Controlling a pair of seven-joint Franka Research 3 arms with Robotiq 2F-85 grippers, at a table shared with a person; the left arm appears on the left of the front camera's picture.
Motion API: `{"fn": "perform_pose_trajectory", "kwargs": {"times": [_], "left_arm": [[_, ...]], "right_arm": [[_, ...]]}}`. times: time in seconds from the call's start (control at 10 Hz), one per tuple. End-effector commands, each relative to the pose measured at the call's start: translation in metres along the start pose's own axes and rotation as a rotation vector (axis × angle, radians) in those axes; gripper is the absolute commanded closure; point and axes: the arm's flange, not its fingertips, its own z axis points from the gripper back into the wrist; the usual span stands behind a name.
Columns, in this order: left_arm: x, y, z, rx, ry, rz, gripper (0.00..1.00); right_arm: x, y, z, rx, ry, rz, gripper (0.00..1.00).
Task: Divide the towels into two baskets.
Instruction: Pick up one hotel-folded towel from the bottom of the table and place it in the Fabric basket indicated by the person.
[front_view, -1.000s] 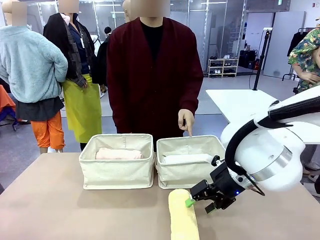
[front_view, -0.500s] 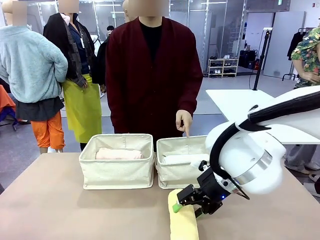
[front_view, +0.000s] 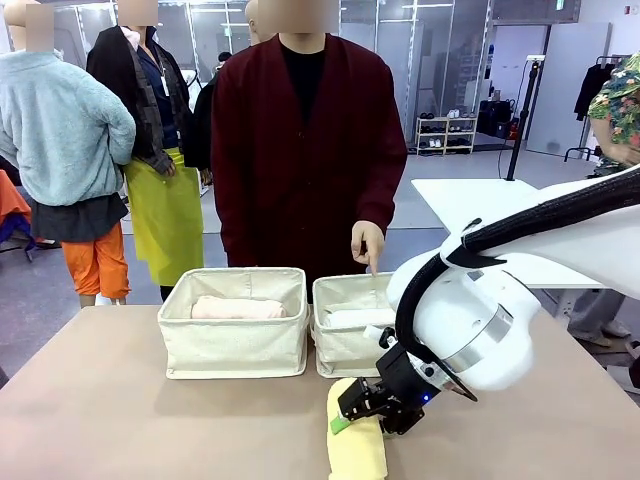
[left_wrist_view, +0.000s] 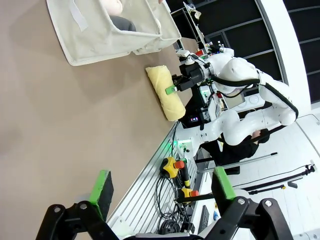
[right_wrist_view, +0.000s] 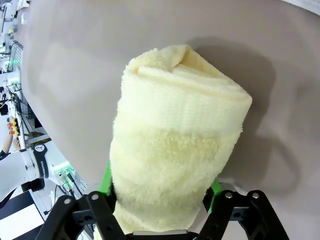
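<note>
Nearest on the bench (front_view: 120, 400), toward the right: pale yellow towel (front_view: 356, 445), rolled, lying lengthwise w/ one end pointing at the baskets. Lies there prob. because it's the roll not yet sorted. Right tool (front_view: 362, 407) is down on it, approx at the roll's middle; in the right wrist view the yellow terry (right_wrist_view: 175, 150) sits between the green pads (right_wrist_view: 105, 177), pads pressed against both flanks, so jaws closed on the towel, gripping it across its width. Roll seems to rest on the bench surface, not lifted yet as far as I can judge. Left tool (left_wrist_view: 160, 192) hangs over bare bench at the left side, jaws wide apart, holding and touching nothing; looks parked out of the way. Farther back: two cream baskets side by side, nearly touching. Left basket (front_view: 236, 345) has a cream-peach towel (front_view: 238, 307) lying across it; right basket (front_view: 345, 345) has a white towel (front_view: 352, 318) inside, partly hidden by the right arm. Behind the right basket, a person's hand (front_view: 367, 243) points a finger down at it, prob. marking where the yellow roll goes. Dark grey towel (left_wrist_view: 123, 23) peeks from a basket in the left wrist view; can't tell which basket.
</note>
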Motion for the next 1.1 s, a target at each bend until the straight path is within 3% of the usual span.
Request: {"fn": "perform_pose_trajectory", "kwargs": {"times": [0.0,0.1,0.2,0.5,0.8,0.9,1.0], "left_arm": [[-0.001,-0.002,0.002,0.0,-0.004,-0.006,0.0],[-0.001,-0.002,0.002,0.0,-0.004,-0.006,0.0],[-0.001,-0.002,0.002,0.0,-0.004,-0.006,0.0],[-0.001,-0.002,0.002,0.0,-0.004,-0.006,0.0],[-0.001,-0.002,0.002,0.0,-0.004,-0.006,0.0],[-0.001,-0.002,0.002,0.0,-0.004,-0.006,0.0],[-0.001,-0.002,0.002,0.0,-0.004,-0.006,0.0]], "right_arm": [[-0.003,0.002,-0.005,-0.012,-0.017,0.013,1.0],[-0.005,0.004,-0.001,-0.021,-0.014,0.018,0.74],[-0.008,0.01,0.006,-0.036,-0.008,0.03,1.0],[-0.018,0.05,0.059,-0.105,-0.01,0.154,1.0],[-0.006,0.085,0.099,-0.184,0.109,0.382,1.0],[0.002,0.096,0.109,-0.298,0.207,0.49,1.0],[0.01,0.103,0.114,-0.501,0.283,0.652,1.0]]}}
